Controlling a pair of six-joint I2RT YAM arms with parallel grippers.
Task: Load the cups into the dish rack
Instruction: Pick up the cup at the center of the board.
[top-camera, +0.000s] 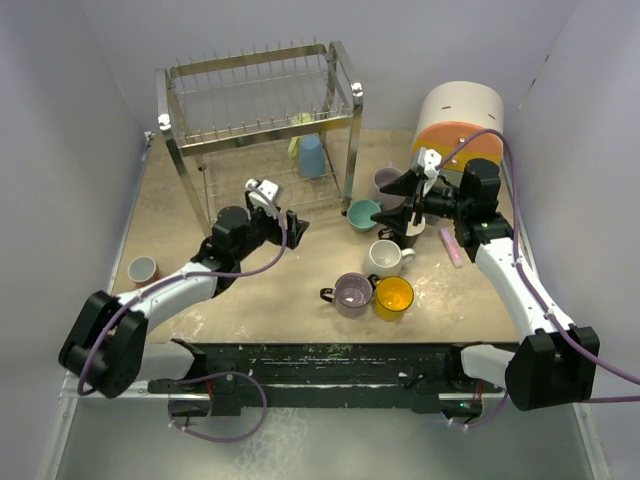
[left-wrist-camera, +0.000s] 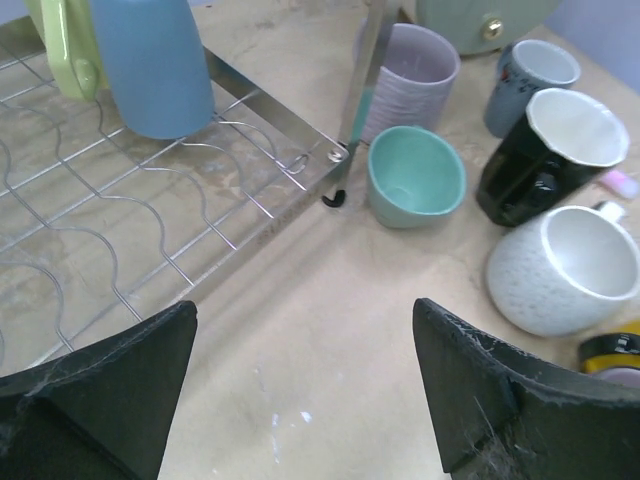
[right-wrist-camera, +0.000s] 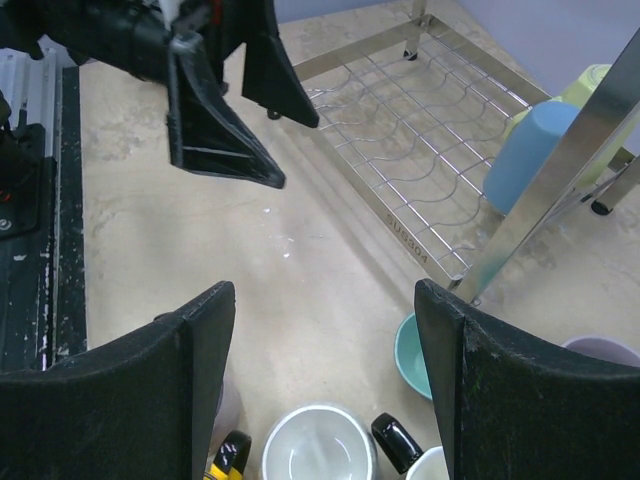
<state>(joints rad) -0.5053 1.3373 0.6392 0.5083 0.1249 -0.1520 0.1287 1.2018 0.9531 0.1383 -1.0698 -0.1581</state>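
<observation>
step in hand: likely choosing and picking the next cup; a blue cup (left-wrist-camera: 150, 60) and a pale green cup (left-wrist-camera: 62, 40) already stand on the lower grid of the dish rack (top-camera: 260, 133), ahead and left of the left pincer (left-wrist-camera: 305, 330).
left pincer: open and empty, well above bare table (left-wrist-camera: 300, 300), just off the rack's near corner.
right pincer (right-wrist-camera: 325, 300): open, holding nothing, hovering above the cup cluster.
nearest target: the teal cup (left-wrist-camera: 415, 180), ahead and slightly right of the left pincer, just beside the rack's leg, with the lilac cup (left-wrist-camera: 405, 75) close behind it.
how to do it well: one finger inside the teal rim and one outside, on the side away from the leg; lift straight up before swinging left, so the black cup (left-wrist-camera: 545, 150) and white speckled cup (left-wrist-camera: 565, 265) further right are not knocked.
risk: the two pincers face each other closely; only one should enter the cluster.
surface: beige, stone-patterned table, scuffed with white flecks.
room: plain pale walls close on three sides.
</observation>
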